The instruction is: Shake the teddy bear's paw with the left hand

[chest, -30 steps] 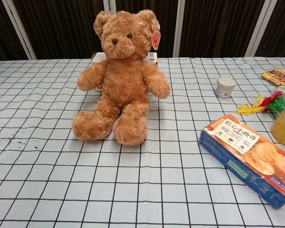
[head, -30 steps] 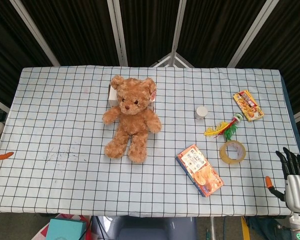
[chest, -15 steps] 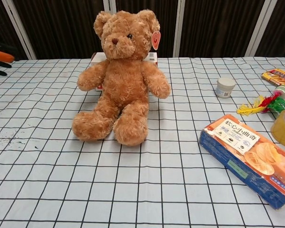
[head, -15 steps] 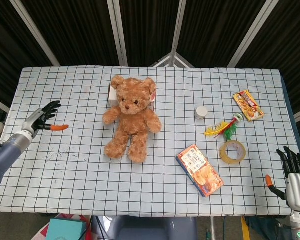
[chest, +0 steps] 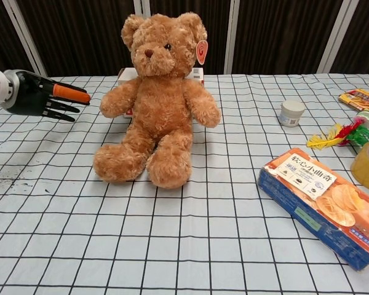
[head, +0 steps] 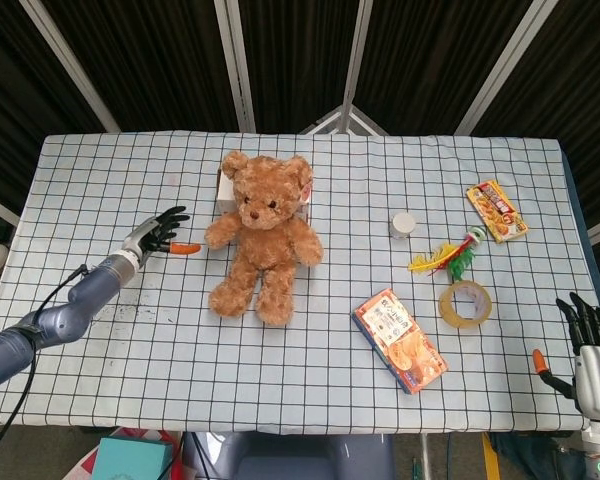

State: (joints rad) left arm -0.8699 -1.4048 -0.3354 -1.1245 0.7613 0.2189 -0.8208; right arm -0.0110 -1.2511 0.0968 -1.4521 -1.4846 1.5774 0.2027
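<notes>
Head view: my left hand (head: 160, 233), empty with fingers spread, sits just beside the seated teddy bear (head: 263, 236), paw (head: 219, 234) untouched; chest view: same gap, so grasp and shake remain undone.

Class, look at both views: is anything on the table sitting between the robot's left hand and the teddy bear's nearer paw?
Nothing visible. The left hand is open beside the teddy bear's paw, with only bare checked tablecloth in the gap.
</notes>
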